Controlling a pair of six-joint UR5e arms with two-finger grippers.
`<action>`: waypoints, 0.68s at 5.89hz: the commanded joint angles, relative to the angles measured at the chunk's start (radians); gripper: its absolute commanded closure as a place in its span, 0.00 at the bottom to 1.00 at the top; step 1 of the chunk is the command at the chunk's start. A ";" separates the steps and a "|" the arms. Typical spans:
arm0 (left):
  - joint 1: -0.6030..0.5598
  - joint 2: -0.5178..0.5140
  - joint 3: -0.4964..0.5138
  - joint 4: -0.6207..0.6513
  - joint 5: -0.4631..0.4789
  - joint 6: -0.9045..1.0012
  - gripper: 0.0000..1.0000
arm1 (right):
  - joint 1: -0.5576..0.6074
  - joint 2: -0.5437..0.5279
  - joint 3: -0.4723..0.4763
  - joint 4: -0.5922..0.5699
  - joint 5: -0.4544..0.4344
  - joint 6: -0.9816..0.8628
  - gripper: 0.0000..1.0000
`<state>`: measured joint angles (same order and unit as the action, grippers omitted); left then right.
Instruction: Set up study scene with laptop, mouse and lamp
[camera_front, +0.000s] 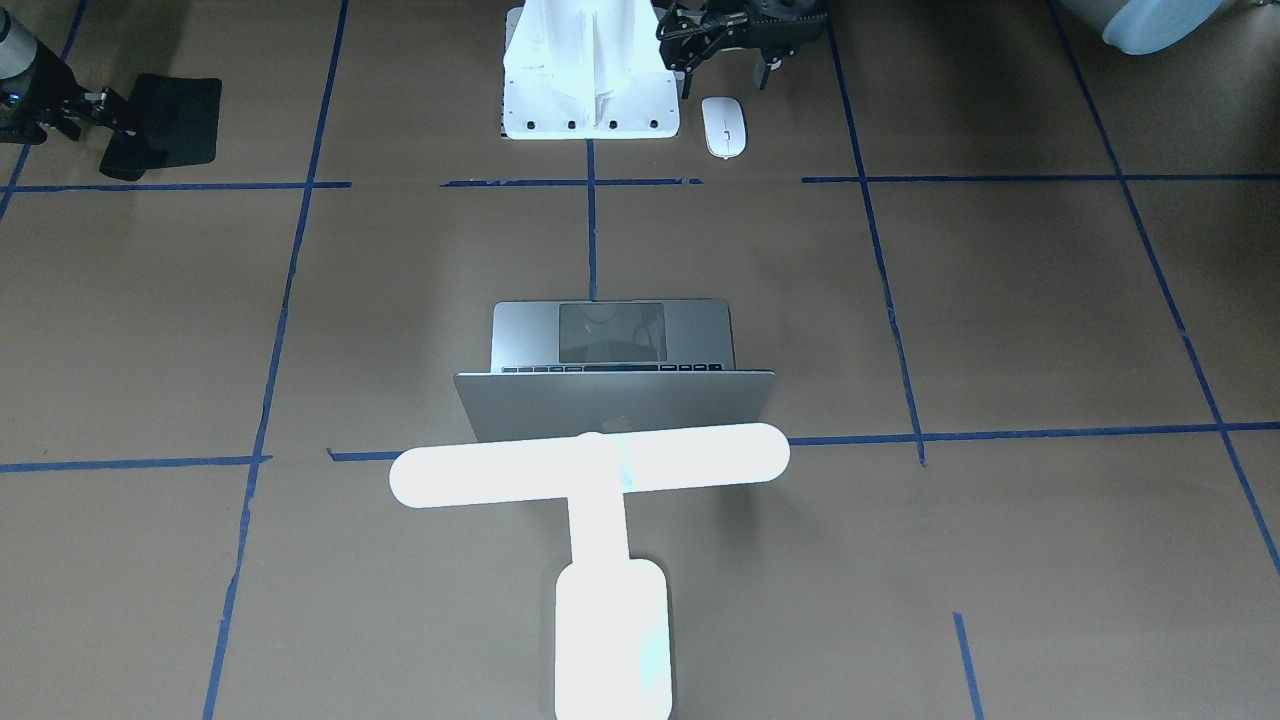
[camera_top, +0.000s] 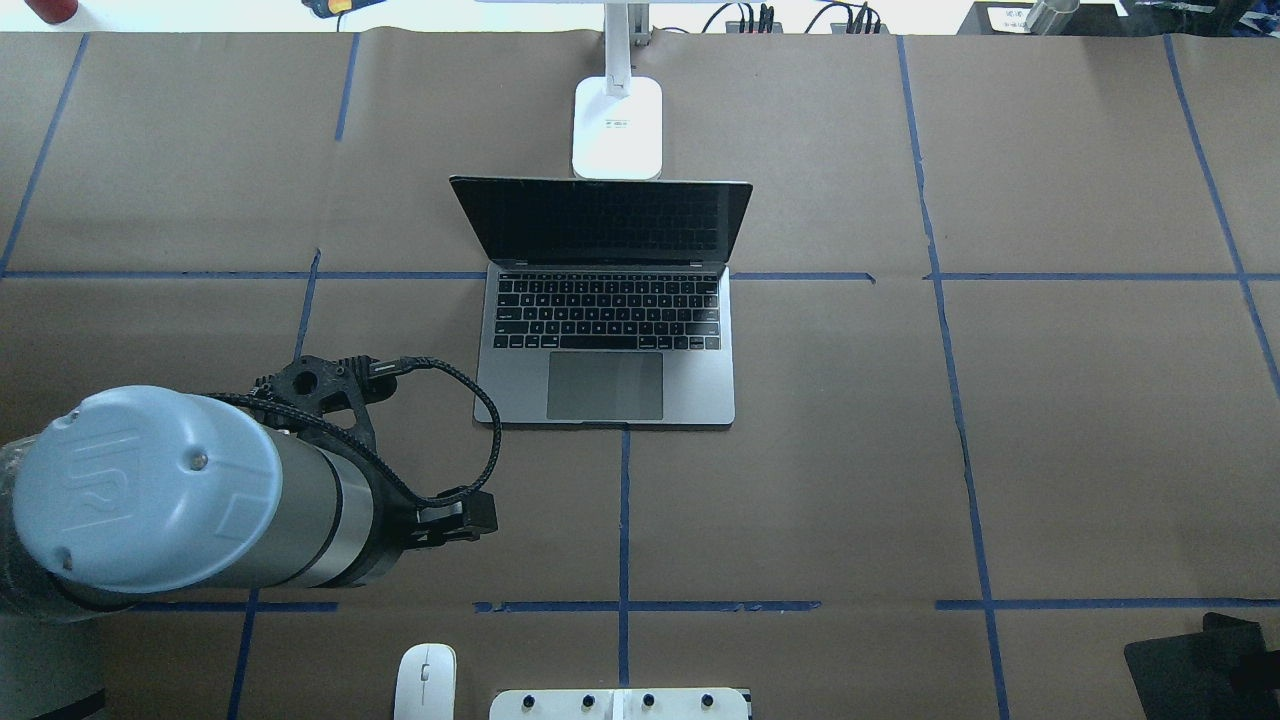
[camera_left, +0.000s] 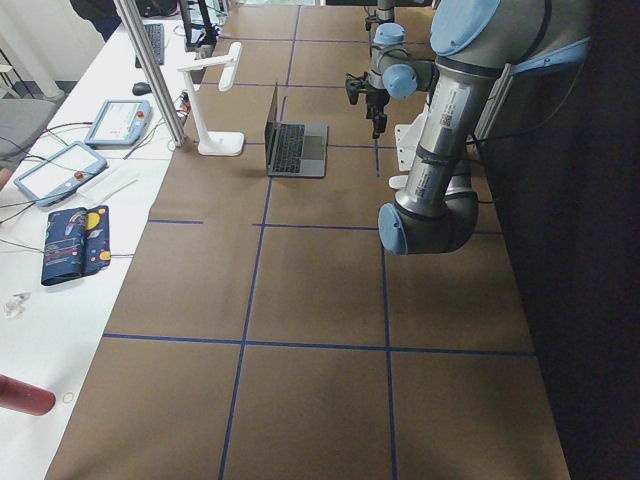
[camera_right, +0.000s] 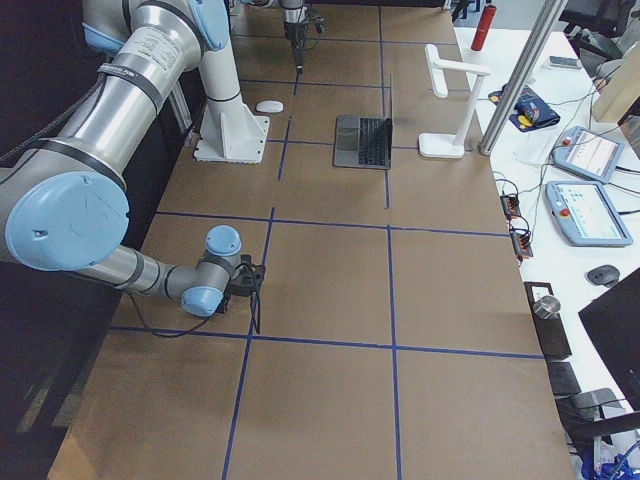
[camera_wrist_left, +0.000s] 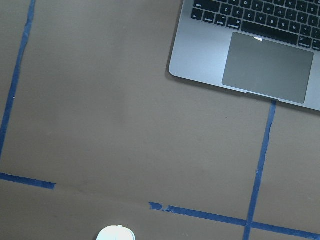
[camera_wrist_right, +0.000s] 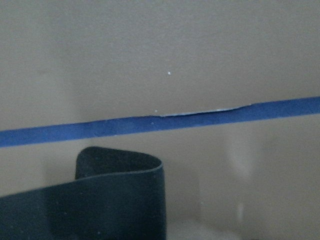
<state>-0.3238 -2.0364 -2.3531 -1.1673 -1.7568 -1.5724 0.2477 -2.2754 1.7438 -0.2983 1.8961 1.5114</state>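
Note:
The laptop (camera_front: 612, 335) stands open at the table's middle, keyboard toward the robot; it also shows in the overhead view (camera_top: 605, 350) and the left wrist view (camera_wrist_left: 270, 65). The glowing lamp (camera_front: 590, 478) stands behind its lid, base (camera_top: 617, 125) on the table. The mouse (camera_front: 724, 127) lies beside the white pedestal, at the overhead view's bottom edge (camera_top: 425, 680) and the left wrist view's bottom edge (camera_wrist_left: 116, 233). My left gripper (camera_front: 726, 78) hangs open and empty above the table, near the mouse. My right gripper (camera_front: 115, 112) is shut on the edge of a black pad (camera_front: 175, 120).
The white ribbed pedestal (camera_front: 590, 90) with bolt holes stands at the robot's edge, next to the mouse. The black pad curls up in the right wrist view (camera_wrist_right: 85, 205). Blue tape lines cross the brown table cover. Tablets and cables lie on the white bench beyond the lamp.

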 joint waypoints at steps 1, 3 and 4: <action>0.000 0.007 -0.006 0.000 0.000 0.000 0.00 | -0.010 0.002 0.002 0.002 -0.005 0.001 0.09; -0.001 0.016 -0.006 0.000 0.000 0.000 0.00 | -0.025 0.005 0.019 0.002 -0.009 0.001 0.09; -0.001 0.016 -0.009 0.000 0.000 0.000 0.00 | -0.025 0.005 0.028 0.002 -0.009 0.001 0.08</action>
<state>-0.3247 -2.0214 -2.3605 -1.1674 -1.7564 -1.5723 0.2240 -2.2709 1.7630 -0.2961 1.8877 1.5125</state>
